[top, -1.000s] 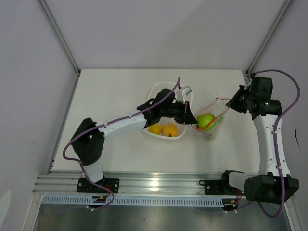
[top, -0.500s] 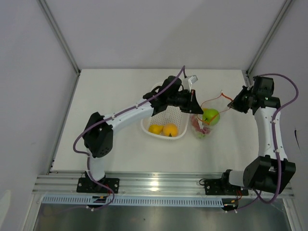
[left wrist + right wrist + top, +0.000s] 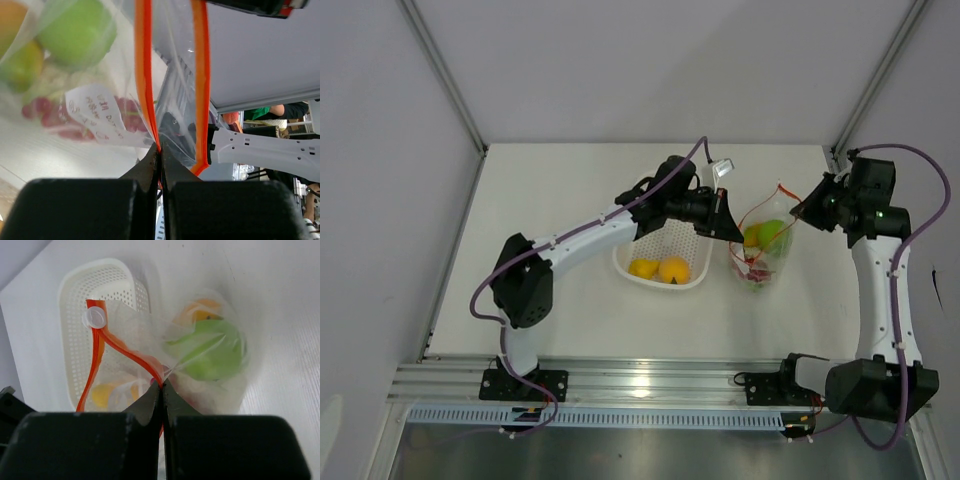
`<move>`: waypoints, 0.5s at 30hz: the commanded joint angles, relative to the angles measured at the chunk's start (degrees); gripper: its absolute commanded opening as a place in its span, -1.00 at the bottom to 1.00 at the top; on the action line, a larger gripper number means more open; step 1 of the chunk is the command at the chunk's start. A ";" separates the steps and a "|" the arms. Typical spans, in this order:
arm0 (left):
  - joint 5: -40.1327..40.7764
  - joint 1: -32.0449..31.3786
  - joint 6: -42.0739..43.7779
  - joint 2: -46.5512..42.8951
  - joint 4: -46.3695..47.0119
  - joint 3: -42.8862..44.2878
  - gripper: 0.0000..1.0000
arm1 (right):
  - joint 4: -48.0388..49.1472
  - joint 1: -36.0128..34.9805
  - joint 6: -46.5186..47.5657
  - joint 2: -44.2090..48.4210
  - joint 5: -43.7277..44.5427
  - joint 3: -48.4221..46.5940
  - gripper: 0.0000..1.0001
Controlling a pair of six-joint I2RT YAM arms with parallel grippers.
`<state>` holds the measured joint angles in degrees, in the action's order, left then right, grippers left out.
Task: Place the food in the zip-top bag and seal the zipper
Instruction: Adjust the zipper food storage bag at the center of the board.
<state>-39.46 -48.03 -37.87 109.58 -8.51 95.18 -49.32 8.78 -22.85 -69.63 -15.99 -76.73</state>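
The clear zip-top bag (image 3: 761,256) hangs between my two grippers, right of the basket. Inside it lie a green apple (image 3: 768,233), a red grape bunch (image 3: 55,117) and an orange-yellow fruit (image 3: 200,310). My left gripper (image 3: 160,150) is shut on the orange-red zipper (image 3: 143,75) at the bag's left end. My right gripper (image 3: 161,385) is shut on the zipper (image 3: 125,347) at the right end. The mouth gapes between the two strips. Two orange-yellow fruits (image 3: 658,268) lie in the white basket (image 3: 665,245).
The white perforated basket stands just left of the bag, under my left arm. The table's back wall and corner posts lie behind. The metal rail with both arm bases (image 3: 650,385) runs along the near edge.
My left gripper has raised the bag's mouth, so the bag now hangs more upright with the food sunk lower. My right gripper has hardly moved.
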 commanded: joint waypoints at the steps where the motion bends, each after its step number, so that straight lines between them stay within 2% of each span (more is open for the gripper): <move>1: -2.28 0.83 -0.27 -2.01 0.78 0.45 -0.99 | 0.53 -0.34 0.26 3.09 1.48 -1.60 -1.00; 7: -1.50 1.01 -1.24 -0.50 4.28 -7.27 -0.99 | 3.00 -0.43 1.05 3.62 2.54 7.36 -1.00; 13: -0.27 1.01 2.18 -1.30 0.79 -5.62 -0.99 | 3.27 -0.43 1.05 5.11 2.45 8.97 -1.00; 15: 1.31 1.01 3.50 -2.17 -0.71 -5.53 -0.67 | 3.18 -0.43 1.14 5.46 2.11 8.61 -1.00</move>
<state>-39.31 -47.33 -36.82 109.56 -7.88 87.31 -47.72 8.56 -22.39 -66.06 -14.22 -66.83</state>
